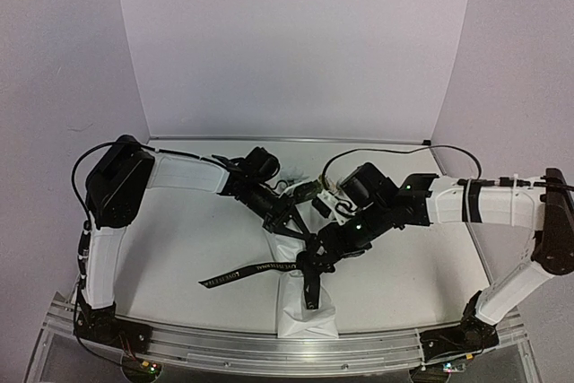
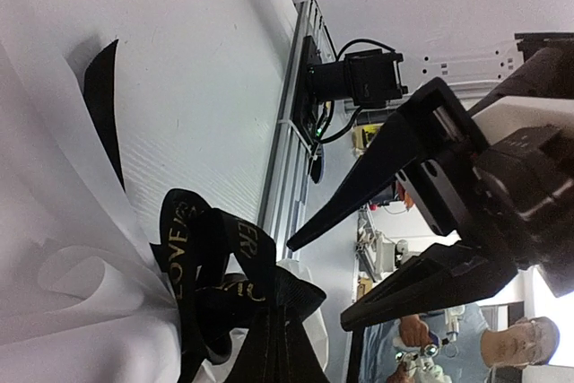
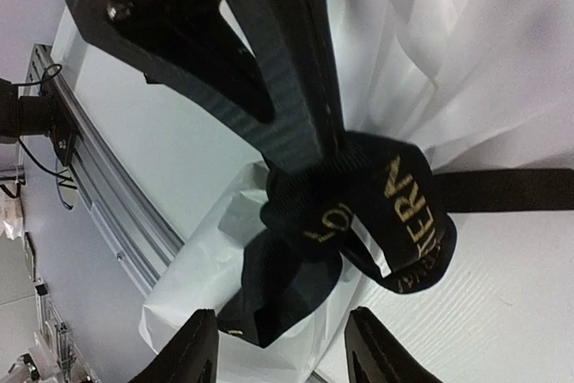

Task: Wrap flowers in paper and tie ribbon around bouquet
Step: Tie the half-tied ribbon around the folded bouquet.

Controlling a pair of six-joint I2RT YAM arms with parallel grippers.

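The bouquet point(image 1: 306, 309) is already wrapped in the paper point(image 3: 466, 60), and the ribbon point(image 3: 404, 213) is knotted loosely just ahead of the right gripper point(image 3: 280, 334), whose jaws are held apart and empty; the left gripper point(image 3: 312, 154) is closed on the knot, so only tightening is judged left

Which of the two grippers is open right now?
The right gripper: in its wrist view its two fingers stand apart, either side of the knotted ribbon. The left gripper is closed, its fingers pressed together, tips at the knot.
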